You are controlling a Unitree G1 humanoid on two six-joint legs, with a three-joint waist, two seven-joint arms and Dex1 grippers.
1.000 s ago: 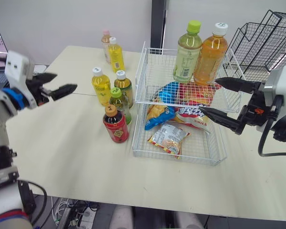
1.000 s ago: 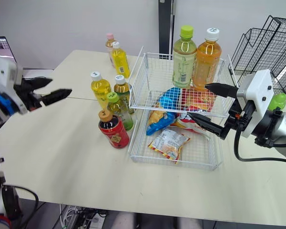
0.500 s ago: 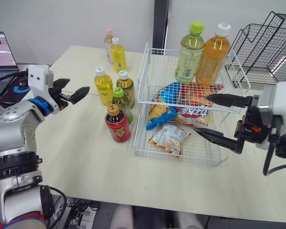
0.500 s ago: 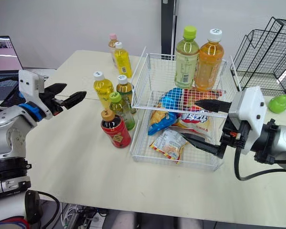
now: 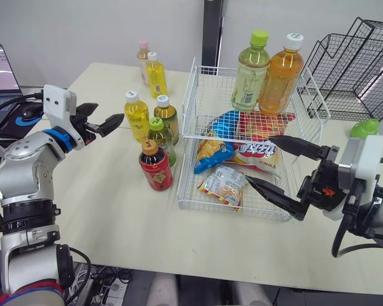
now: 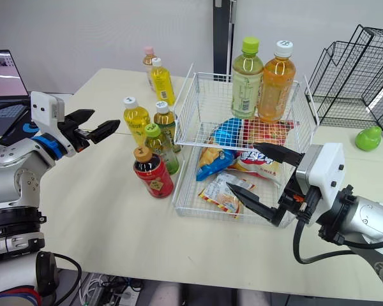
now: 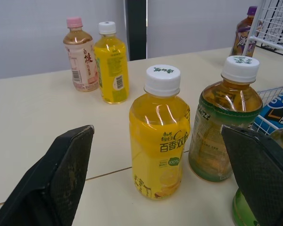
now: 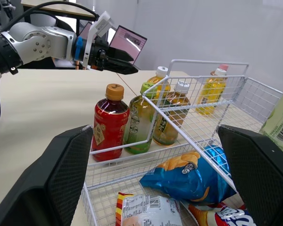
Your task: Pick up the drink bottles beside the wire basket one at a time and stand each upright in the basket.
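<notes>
A white two-tier wire basket (image 5: 190, 95) stands mid-table. Its upper tier holds a green tea bottle (image 5: 250, 64) and an orange bottle (image 5: 281, 67), both upright. To its left stand a red bottle (image 5: 155, 167), a green-capped bottle (image 5: 158, 137), an amber bottle (image 5: 166, 116) and a yellow juice bottle (image 5: 136, 115). Farther back are another yellow bottle (image 5: 156, 73) and a pink one (image 5: 142, 60). My left gripper (image 5: 108, 115) is open, pointing at the yellow juice bottle (image 7: 159, 141) from the left, apart from it. My right gripper (image 5: 262, 159) is open and empty at the basket's front right.
Snack bags (image 5: 226, 185) lie in the basket's lower tier. A black wire rack (image 5: 351, 64) stands at the back right, with a green pear-shaped object (image 5: 366, 127) beside it. A laptop (image 5: 0, 70) sits at the far left. Bare table lies in front of the bottles.
My left gripper has moved right, closer to the yellow juice bottle. My right gripper has shifted left to the basket's front right. Both stay open.
</notes>
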